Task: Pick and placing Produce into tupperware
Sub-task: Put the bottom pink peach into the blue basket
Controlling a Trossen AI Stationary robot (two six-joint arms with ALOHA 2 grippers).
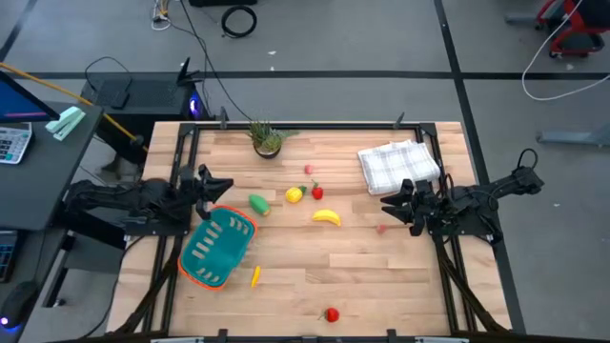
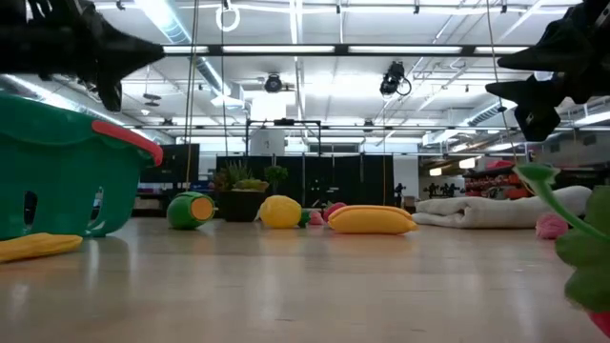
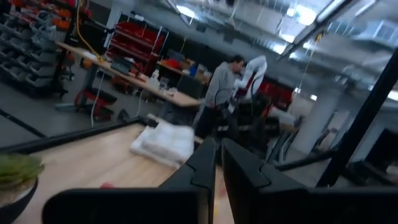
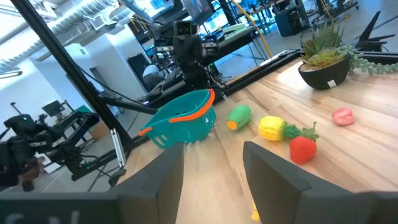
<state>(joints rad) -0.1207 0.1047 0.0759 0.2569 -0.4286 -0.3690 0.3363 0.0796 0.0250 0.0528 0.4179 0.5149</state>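
A teal basket point(image 1: 218, 248) is lying tilted near the table's left edge, with the left gripper point(image 1: 217, 185) hovering just behind its rim, fingers clenched on nothing. A green piece point(image 1: 258, 202), lemon point(image 1: 294, 195), strawberry point(image 1: 317, 192) and banana point(image 1: 327, 217) are sitting mid-table, a thin yellow piece point(image 1: 255, 276) just beside the basket and another red piece point(image 1: 332, 313) near the front edge. The right gripper point(image 1: 393, 209) is waiting at the right, fingers parted and holding nothing, beside a folded cloth point(image 1: 398, 165).

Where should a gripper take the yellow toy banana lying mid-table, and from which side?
Probably from straight above, at the middle of the yellow toy banana. It lies flat on the wooden table with open wood all round, so fingers closing across its narrow width should fit. The open right gripper is nearer.
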